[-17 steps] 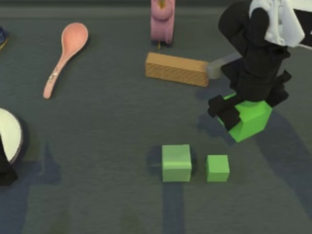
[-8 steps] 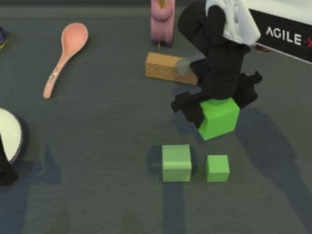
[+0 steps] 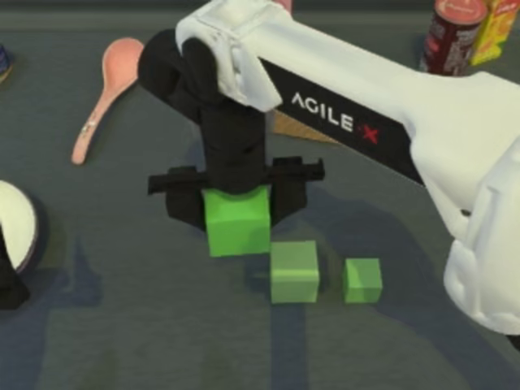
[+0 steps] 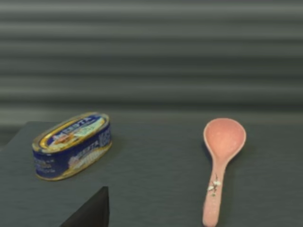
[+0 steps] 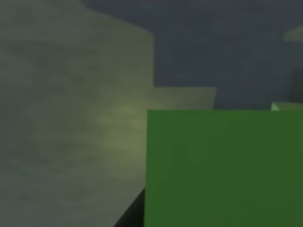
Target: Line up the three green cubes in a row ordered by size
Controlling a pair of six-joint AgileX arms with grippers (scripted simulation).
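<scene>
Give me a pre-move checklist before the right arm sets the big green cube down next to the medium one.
1. Grip: right gripper shut on the large green cube. Ok.
2. Row so far: medium green cube and small green cube side by side, apart. Ok.
3. Landing spot: bare table left of the medium cube. Ok.
4. Alignment: large cube sits farther back than the row. Not ok.
5. Height above the table: cannot tell.
6. Left arm parked at the table's left edge, away from the cubes. Ok.
</scene>
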